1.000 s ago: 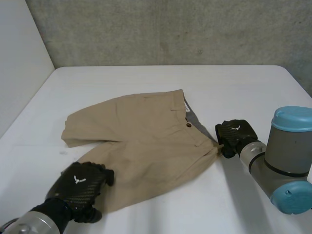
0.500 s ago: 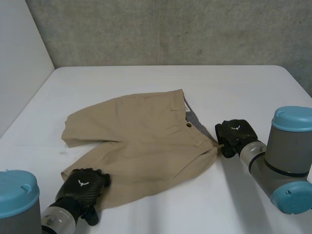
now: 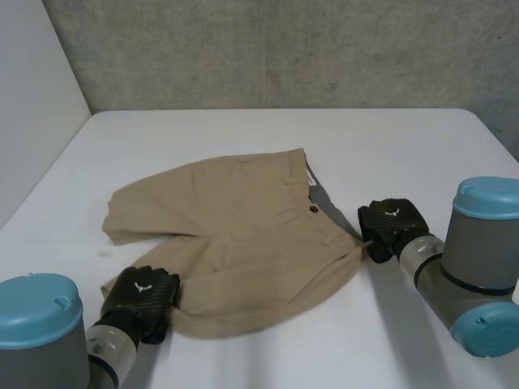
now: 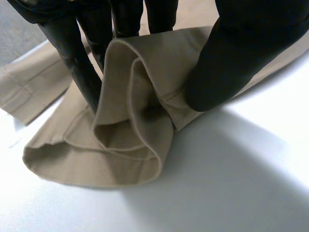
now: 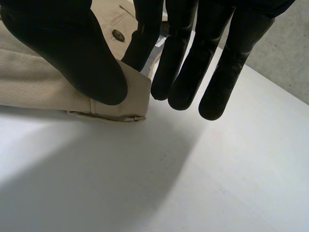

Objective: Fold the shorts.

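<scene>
In the head view, the tan cotton shorts (image 3: 235,235) lie spread across the middle of the white table (image 3: 405,146), with the waistband toward the right arm and the legs toward the left. The left hand (image 3: 142,296) sits at the hem of the nearer leg. The right hand (image 3: 389,227) sits at the near end of the waistband, not far from the small dark button (image 3: 313,208).

In the left wrist view, the left hand (image 4: 241,58) is clamped on the leg hem, thumb on one side and fingers (image 4: 72,58) on the other. The cloth between them is bunched into a loose roll.

In the right wrist view, the thumb of the right hand (image 5: 72,53) presses the waistband corner against one finger behind it. The other fingers (image 5: 227,58) hang straight past the edge, over bare table.

Both near corners look gripped, so this reads as the start of the first fold. The next move probably calls for raising both hands together and carrying the near edge over the far half, keeping the cloth taut between them (the right pinch looks a thin one).
</scene>
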You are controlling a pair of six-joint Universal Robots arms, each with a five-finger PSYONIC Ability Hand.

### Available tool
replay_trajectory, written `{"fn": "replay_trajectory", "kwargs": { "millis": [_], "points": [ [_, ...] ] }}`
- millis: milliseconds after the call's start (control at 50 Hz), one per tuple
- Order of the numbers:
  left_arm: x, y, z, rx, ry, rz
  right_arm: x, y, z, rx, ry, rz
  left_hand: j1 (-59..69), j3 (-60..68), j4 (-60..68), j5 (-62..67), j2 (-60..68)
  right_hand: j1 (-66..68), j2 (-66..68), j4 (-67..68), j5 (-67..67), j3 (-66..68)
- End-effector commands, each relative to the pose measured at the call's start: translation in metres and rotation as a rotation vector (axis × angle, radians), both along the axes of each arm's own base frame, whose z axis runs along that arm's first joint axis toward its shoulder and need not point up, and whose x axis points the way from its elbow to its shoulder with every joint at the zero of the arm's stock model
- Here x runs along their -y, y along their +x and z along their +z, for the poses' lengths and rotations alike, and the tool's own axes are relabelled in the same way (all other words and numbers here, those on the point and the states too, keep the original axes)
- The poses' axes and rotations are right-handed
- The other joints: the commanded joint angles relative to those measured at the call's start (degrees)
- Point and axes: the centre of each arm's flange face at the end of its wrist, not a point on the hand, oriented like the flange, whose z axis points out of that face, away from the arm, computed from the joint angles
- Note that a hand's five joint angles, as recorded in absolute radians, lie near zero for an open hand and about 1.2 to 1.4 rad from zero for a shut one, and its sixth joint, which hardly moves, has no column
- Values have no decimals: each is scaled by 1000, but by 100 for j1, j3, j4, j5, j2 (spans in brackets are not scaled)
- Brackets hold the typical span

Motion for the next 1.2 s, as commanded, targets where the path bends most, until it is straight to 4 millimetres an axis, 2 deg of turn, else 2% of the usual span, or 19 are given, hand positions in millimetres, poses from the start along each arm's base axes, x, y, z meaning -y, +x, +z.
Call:
{"fn": "replay_trajectory", "kwargs": {
  "millis": [20, 60, 100, 140, 220, 280, 300, 360, 380, 460, 540, 600, 620, 680, 760, 840, 1000, 1080, 1200],
  "points": [
    [6, -3, 23, -48, -96, 7, -1, 0, 14, 8, -35, 2, 1988, 1929, 1766, 1816, 1725, 2499, 1266, 1194, 1346, 1251],
    [8, -4, 48, -92, -176, 6, -2, -1, 33, 21, -81, 4, 1988, 1929, 1766, 1816, 1725, 2499, 1266, 1194, 1346, 1251],
    [7, -3, 57, -109, -206, 6, -4, -2, 50, 31, -125, 5, 1988, 1929, 1766, 1816, 1725, 2499, 1266, 1194, 1346, 1251],
    [5, -3, 100, -184, -337, 2, -9, -4, 76, 40, -188, 11, 1988, 1929, 1766, 1816, 1725, 2499, 1266, 1194, 1346, 1251],
    [-1, 1, 151, -255, -463, 1, -25, -8, 116, 7, -258, 42, 1988, 1929, 1766, 1816, 1725, 2499, 1266, 1194, 1346, 1251],
    [-4, 3, 175, -275, -497, 1, -36, -11, 139, -7, -290, 65, 1988, 1929, 1766, 1816, 1725, 2499, 1266, 1194, 1346, 1251],
    [-7, 5, 188, -282, -504, 2, -42, -12, 156, -5, -319, 80, 1988, 1929, 1766, 1816, 1725, 2499, 1266, 1194, 1346, 1251],
    [-9, 6, 205, -286, -501, 1, -49, -17, 182, 3, -368, 83, 1988, 1929, 1766, 1816, 1725, 2499, 1266, 1194, 1346, 1251],
    [-10, 6, 215, -288, -502, 2, -55, -21, 200, 11, -402, 78, 1988, 1929, 1766, 1816, 1725, 2499, 1266, 1194, 1346, 1251],
    [-11, 7, 238, -314, -511, -1, -70, -27, 232, 25, -441, 87, 1988, 1929, 1766, 1816, 1725, 2499, 1266, 1194, 1346, 1251],
    [-6, 4, 247, -339, -507, -27, -77, -26, 244, 31, -433, 126, 1988, 1929, 1766, 1816, 1725, 2499, 1266, 1194, 1346, 1251],
    [3, -1, 244, -338, -483, -46, -78, -25, 245, 32, -422, 141, 1988, 1929, 1766, 1816, 1725, 2499, 1266, 1194, 1346, 1251],
    [13, -3, 236, -327, -455, -44, -76, -24, 244, 32, -418, 144, 1988, 1929, 1766, 1816, 1725, 2499, 1266, 1194, 1346, 1251],
    [32, -4, 221, -299, -403, -23, -55, -23, 219, 5, -330, 132, 1988, 1929, 1766, 1816, 1725, 2499, 1266, 1194, 1346, 1251],
    [68, -12, 177, -233, -259, 4, -35, -18, 188, -42, -236, 135, 1988, 1929, 1766, 1816, 1725, 2499, 1266, 1194, 1346, 1251],
    [91, -20, 147, -195, -177, 14, -21, -12, 161, -76, -163, 147, 1988, 1929, 1766, 1816, 1725, 2499, 1266, 1194, 1346, 1251],
    [134, -33, 111, -163, -114, 27, 17, 0, 115, -62, -108, 138, 1988, 1929, 1766, 1816, 1725, 2499, 1266, 1194, 1346, 1251],
    [153, -39, 95, -154, -102, 30, 42, 4, 101, -36, -129, 81, 1988, 1929, 1766, 1816, 1725, 2499, 1266, 1194, 1346, 1251],
    [168, -46, 67, -121, -64, 26, 69, 6, 82, -42, -127, 6, 1988, 1929, 1766, 1816, 1725, 2499, 1266, 1194, 1346, 1251]
  ]
}}
